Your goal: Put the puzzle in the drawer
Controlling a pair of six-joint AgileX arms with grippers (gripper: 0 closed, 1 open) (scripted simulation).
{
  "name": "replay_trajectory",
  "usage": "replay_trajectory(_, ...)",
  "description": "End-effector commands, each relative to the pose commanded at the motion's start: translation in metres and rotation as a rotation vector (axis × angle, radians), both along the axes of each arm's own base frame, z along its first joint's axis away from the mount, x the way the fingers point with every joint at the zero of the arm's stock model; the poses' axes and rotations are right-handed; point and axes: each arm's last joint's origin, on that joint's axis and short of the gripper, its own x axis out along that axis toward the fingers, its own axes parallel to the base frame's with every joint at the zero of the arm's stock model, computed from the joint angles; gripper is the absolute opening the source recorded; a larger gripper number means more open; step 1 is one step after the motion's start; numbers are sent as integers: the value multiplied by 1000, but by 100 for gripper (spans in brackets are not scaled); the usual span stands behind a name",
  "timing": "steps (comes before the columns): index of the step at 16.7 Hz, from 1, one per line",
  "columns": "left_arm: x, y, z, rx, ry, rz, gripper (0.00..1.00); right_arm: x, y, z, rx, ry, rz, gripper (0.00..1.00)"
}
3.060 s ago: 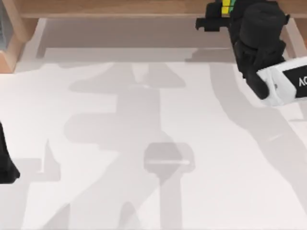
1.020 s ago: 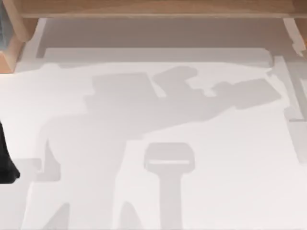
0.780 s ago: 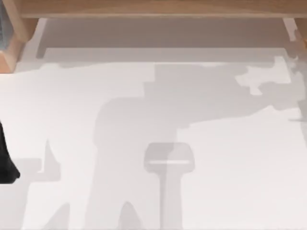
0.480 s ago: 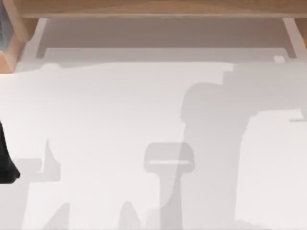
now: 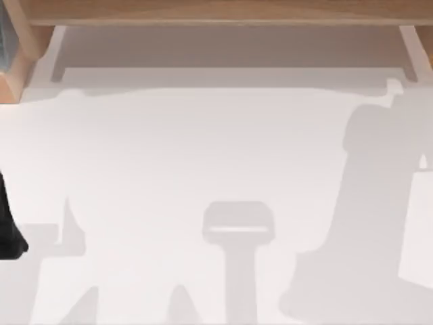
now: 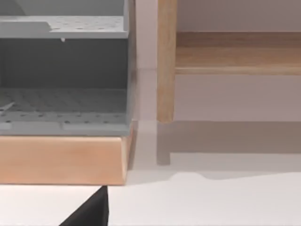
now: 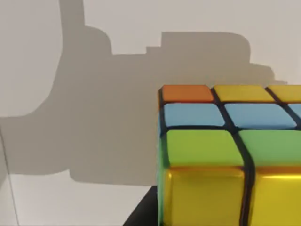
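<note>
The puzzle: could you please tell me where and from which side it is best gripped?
Take the puzzle by two opposite flat faces, pressing at each one's centre, away from edges and corners: a cube's parallel sides give a flush hold. It sits close before the right wrist camera, so coming straight on from there seems best. The left arm is parked at the table's left edge.
</note>
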Motion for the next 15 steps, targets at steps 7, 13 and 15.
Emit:
replay_trajectory(7, 0, 0, 0, 0, 0, 0, 100, 0, 0, 0, 0, 0, 0, 23)
replay_trajectory(13, 0, 0, 0, 0, 0, 0, 100, 0, 0, 0, 0, 0, 0, 68)
replay_trajectory(15, 0, 0, 0, 0, 0, 0, 100, 0, 0, 0, 0, 0, 0, 83)
